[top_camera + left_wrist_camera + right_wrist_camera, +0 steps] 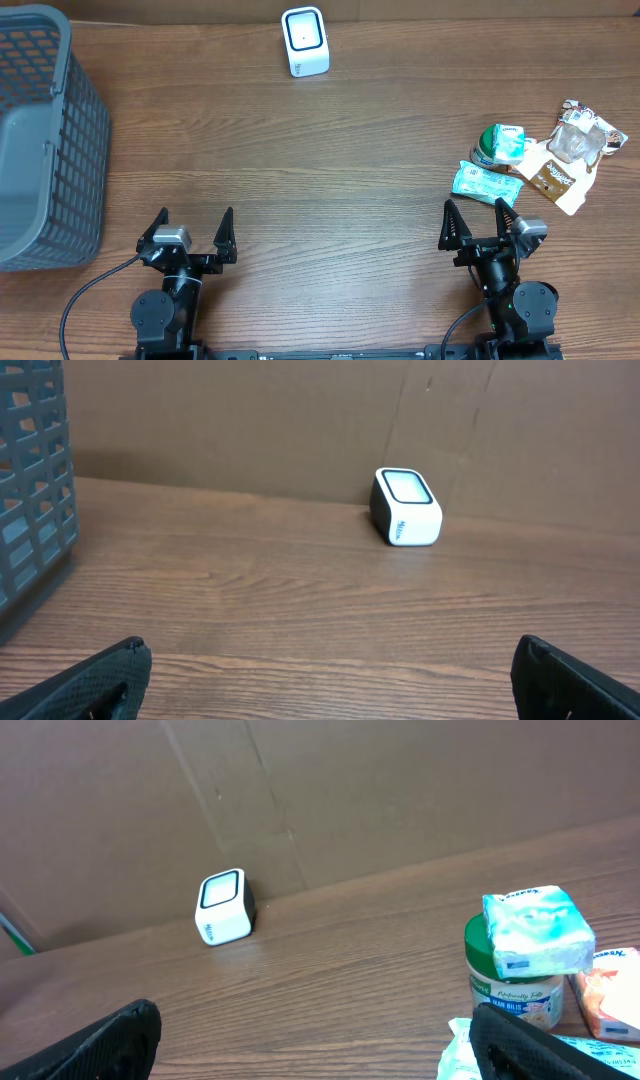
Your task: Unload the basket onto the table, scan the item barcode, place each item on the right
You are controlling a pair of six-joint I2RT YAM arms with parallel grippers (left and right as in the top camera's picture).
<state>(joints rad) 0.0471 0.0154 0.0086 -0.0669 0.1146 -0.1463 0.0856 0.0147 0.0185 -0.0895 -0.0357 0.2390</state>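
The white barcode scanner [305, 41] stands at the table's far edge, and shows as well in the left wrist view [406, 507] and the right wrist view [224, 907]. Items lie in a group at the right: a green-lidded jar [490, 150] with a teal pack [535, 930] on top, a teal packet [485, 183], a brown packet [555, 177] and a clear bag [585, 135]. My right gripper [473, 206] is open just short of the teal packet, with the jar [510, 985] farther back. Near the front left, my left gripper [195, 215] is open over bare wood.
A grey plastic basket [40, 140] fills the far left of the table and shows at the left edge of the left wrist view [30, 490]. A brown cardboard wall rises behind the scanner. Wood surface lies between the two grippers and the scanner.
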